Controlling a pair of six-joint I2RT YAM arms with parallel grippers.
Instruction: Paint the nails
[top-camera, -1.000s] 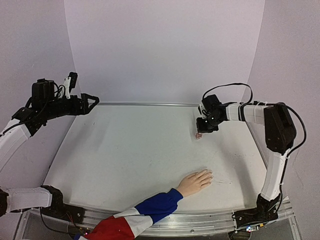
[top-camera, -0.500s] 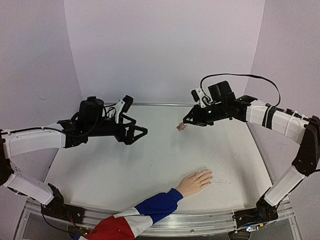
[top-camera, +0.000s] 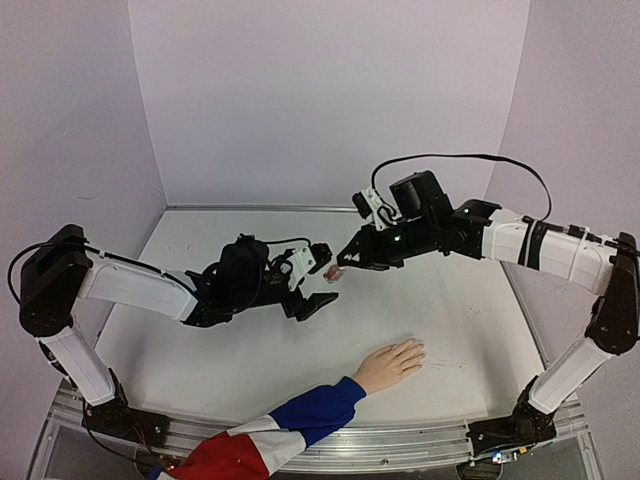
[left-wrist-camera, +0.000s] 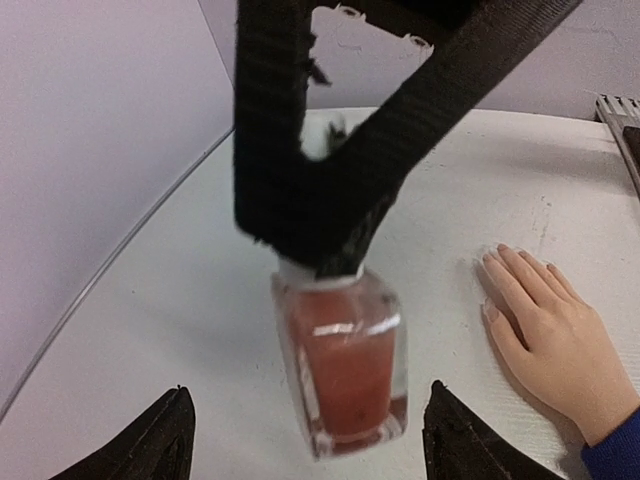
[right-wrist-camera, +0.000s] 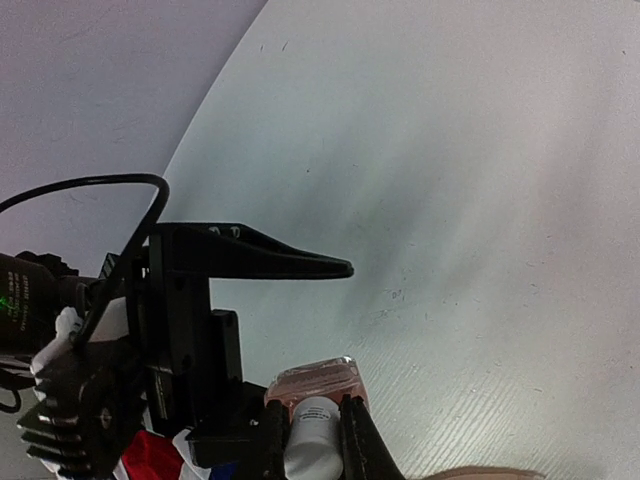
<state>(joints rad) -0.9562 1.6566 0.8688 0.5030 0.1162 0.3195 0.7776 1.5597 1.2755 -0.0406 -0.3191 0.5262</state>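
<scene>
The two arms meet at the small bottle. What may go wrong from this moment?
The right gripper holds the bottle only by its white cap, above the table; a push could make it slip and fall. The bottle hangs tilted before the open left gripper, so its fingers may close unevenly and twist it. The hand lies nearby; spilled liquid might reach it.

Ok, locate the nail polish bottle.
The nail polish bottle hangs mid-table in the top view, pinched by its cap in the right gripper, between the fingers of the open left gripper.
</scene>
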